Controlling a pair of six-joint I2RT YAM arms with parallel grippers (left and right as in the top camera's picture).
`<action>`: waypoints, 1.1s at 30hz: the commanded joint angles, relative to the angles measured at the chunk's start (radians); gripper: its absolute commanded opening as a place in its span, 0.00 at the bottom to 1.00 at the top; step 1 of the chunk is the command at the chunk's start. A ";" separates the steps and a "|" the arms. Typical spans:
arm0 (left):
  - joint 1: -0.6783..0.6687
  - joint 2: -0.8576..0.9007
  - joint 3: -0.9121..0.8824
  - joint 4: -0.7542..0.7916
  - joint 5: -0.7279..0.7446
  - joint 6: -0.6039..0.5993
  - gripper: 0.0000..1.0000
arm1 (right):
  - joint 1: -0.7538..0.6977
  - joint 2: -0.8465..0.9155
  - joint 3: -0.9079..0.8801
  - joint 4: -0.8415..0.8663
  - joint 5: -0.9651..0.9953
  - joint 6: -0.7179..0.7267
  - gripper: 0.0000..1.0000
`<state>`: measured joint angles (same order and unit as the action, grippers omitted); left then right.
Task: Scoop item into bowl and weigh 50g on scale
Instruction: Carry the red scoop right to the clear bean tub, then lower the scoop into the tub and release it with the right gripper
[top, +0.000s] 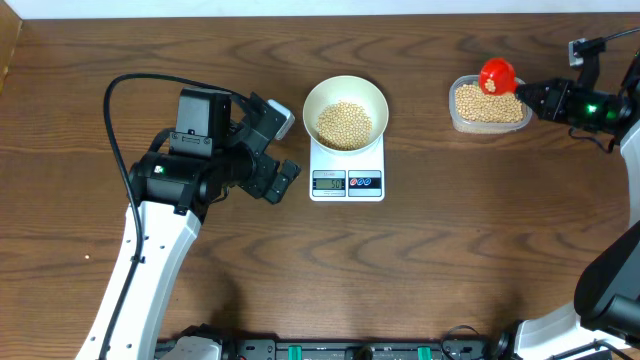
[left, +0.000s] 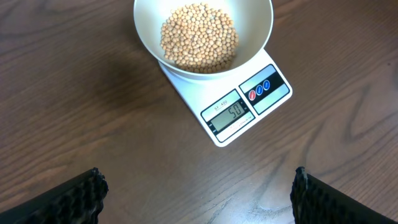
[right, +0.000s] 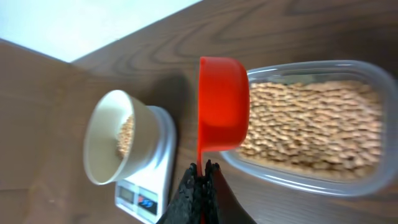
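Overhead, the white bowl (top: 345, 90) is seen sitting squarely on the scale (top: 347, 183), near the middle of the tabletop (top: 480, 230). A heap of tan beans (top: 344, 125) is gathered in the bottom of the bowl, and its upper walls are left bare. From the left wrist view, the display (left: 231, 114) is read as 50, with three round buttons (left: 259, 90) set just beside it on the scale's front.

The left end effector (top: 285, 143) is held just left of the scale, jaws spread wide, with nothing gripped and nothing touched.

Over on the far right, a clear plastic tub (top: 489, 129) is found, well apart from the scale and filled with more beans. The right end effector (top: 530, 97) is clamped tight on the handle of a red scoop (top: 497, 75), and the cup of the scoop is held above the back end of the tub. In the right wrist view the scoop is seen side-on, so what is inside it cannot be told.
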<state>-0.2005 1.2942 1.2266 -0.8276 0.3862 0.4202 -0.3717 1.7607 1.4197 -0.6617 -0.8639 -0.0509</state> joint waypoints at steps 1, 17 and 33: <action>-0.002 -0.001 0.014 -0.002 -0.005 0.013 0.96 | 0.009 0.006 0.021 -0.005 0.117 -0.045 0.01; -0.002 -0.001 0.014 -0.002 -0.005 0.013 0.96 | 0.180 0.006 0.020 -0.037 0.573 -0.086 0.01; -0.002 -0.001 0.014 -0.002 -0.005 0.013 0.96 | 0.437 0.006 0.020 -0.031 1.227 -0.086 0.01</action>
<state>-0.2001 1.2942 1.2266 -0.8280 0.3862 0.4206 0.0257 1.7607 1.4204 -0.6941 0.1719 -0.1226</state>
